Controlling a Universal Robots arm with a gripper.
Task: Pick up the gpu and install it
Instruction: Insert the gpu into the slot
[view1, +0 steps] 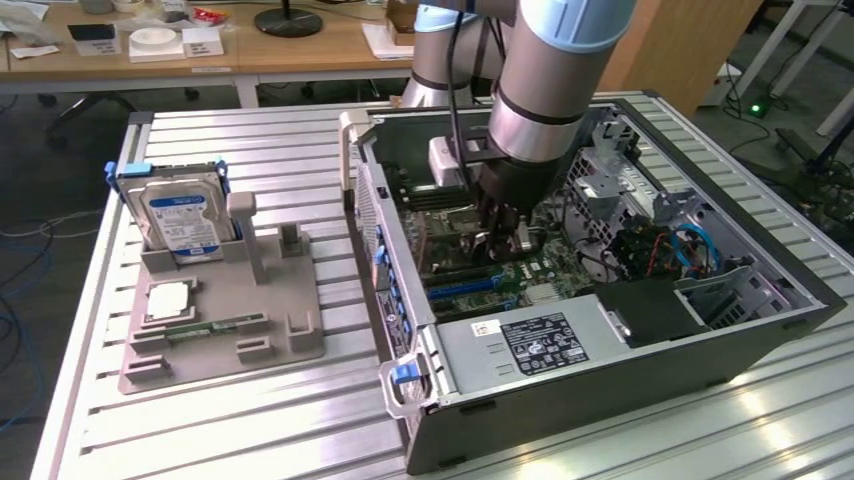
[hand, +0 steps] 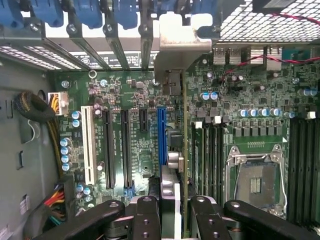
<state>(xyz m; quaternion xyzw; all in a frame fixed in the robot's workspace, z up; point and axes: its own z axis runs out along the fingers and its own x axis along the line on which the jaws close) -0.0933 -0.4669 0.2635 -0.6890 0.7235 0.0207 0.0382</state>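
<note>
Inside the open computer case (view1: 441, 440), past the near power supply (view1: 527, 345), the gripper (view1: 505, 240) was closed on the gpu (hand: 172, 187). It held the card edge-on over the motherboard (hand: 125, 100), just beside the blue slot (hand: 161, 135). Farther left, the hard drive (view1: 180, 220) stood upright in its grey stand (view1: 200, 350).

I work in a robotics lab set up in office space. My arm (view1: 547, 90) rises at the far edge of a slatted metal desk (view1: 240, 420), its tool (hand: 176, 210) gripping a gpu (hand: 177, 47) over the bare motherboard (hand: 135, 100) of an opened computer case (view1: 561, 400). Towards the desk's edge on the exterior view's left, a grey fixture (view1: 287, 290) props up a hard drive (view1: 184, 222). Beyond the far edge stand a wooden desk (view1: 307, 50) with papers (view1: 160, 42), and cables (view1: 30, 228) trail over the floor (view1: 54, 170).
</note>
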